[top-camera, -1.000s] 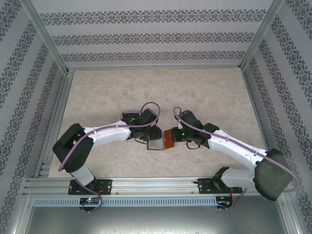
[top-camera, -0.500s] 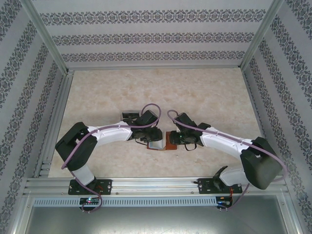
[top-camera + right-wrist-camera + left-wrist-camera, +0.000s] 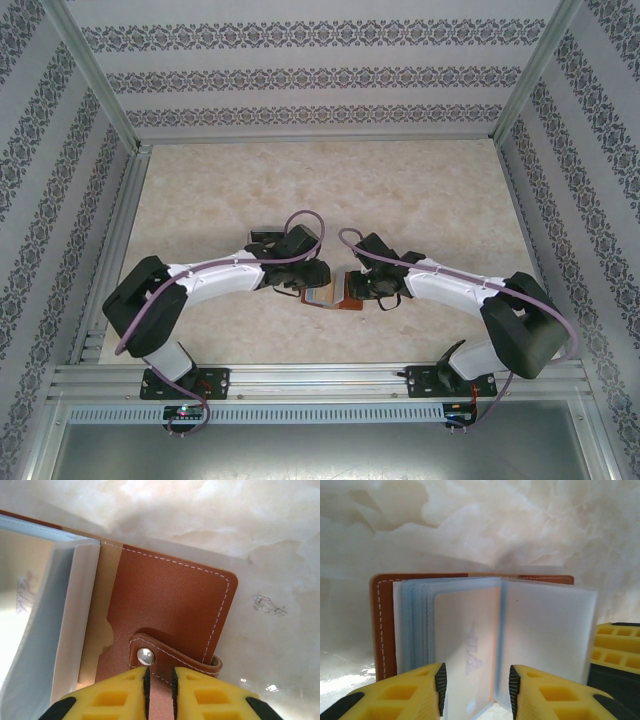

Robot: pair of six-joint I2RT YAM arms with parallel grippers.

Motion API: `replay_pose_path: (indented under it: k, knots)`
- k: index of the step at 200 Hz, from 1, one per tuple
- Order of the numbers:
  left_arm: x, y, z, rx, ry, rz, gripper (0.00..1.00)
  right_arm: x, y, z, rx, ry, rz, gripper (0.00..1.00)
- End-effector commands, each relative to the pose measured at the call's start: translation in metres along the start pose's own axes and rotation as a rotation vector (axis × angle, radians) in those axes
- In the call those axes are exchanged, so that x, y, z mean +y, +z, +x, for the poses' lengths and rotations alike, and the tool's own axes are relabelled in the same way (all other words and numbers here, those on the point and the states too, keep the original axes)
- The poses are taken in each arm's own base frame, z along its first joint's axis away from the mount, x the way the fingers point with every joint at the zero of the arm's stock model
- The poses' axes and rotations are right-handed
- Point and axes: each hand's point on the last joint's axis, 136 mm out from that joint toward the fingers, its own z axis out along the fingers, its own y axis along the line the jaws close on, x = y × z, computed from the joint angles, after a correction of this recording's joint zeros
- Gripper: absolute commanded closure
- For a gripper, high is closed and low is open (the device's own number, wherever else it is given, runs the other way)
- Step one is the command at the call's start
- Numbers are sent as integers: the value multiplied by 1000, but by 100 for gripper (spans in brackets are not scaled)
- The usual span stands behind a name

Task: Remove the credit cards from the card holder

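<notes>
The card holder (image 3: 340, 295) lies spread open on the table between my two grippers. In the left wrist view its brown leather cover (image 3: 382, 625) backs a fan of translucent blue-grey sleeves, one showing a pale credit card (image 3: 467, 630). My left gripper (image 3: 476, 690) (image 3: 316, 286) is open, its pads either side of the lower edge of that sleeve without clamping it. In the right wrist view the brown cover (image 3: 170, 605) lies flat. My right gripper (image 3: 160, 685) (image 3: 356, 289) sits nearly shut on the snap tab, just below the metal snap (image 3: 145, 655).
The marble-patterned table (image 3: 330, 190) is fenced by aluminium rails and patterned walls. Both arms reach inward from the near edge and meet at the middle.
The right arm has come down to the card holder's tab. The left gripper has opened a little and stayed at the sleeves.
</notes>
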Motion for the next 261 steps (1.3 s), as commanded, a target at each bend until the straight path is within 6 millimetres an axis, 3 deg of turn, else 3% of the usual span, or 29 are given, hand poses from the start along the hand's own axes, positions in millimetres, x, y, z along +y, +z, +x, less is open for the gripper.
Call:
replay_pose_path:
  k: [1, 33, 61, 101, 110, 131, 165, 215, 261]
  knots:
    - [-1, 7, -2, 7, -4, 20, 62, -2, -2, -4, -20, -5, 13, 76]
    - [5, 14, 1, 24, -2, -5, 65, 0, -14, -9, -49, -3, 13, 70]
    - [10, 18, 4, 34, -2, -27, 66, 2, -37, -18, -110, 5, 3, 60]
    - [11, 22, 6, 37, 4, -38, 66, 23, -60, -34, -174, 19, -82, 54]
    - [10, 22, 7, 38, 7, -35, 65, 28, -60, -37, -170, 24, -95, 49]
    - [4, 21, 6, 34, 16, -18, 64, 38, -57, -41, -159, 16, -111, 48]
    - [-9, 21, 7, 33, 57, 9, 57, 37, -43, -41, -123, 19, -89, 37]
    - [-9, 22, 11, 40, 62, 12, 57, 28, -22, -32, -57, 25, -44, 36]
    - [-2, 6, 5, 1, 75, -39, 58, 7, -15, -21, -29, 29, 31, 40]
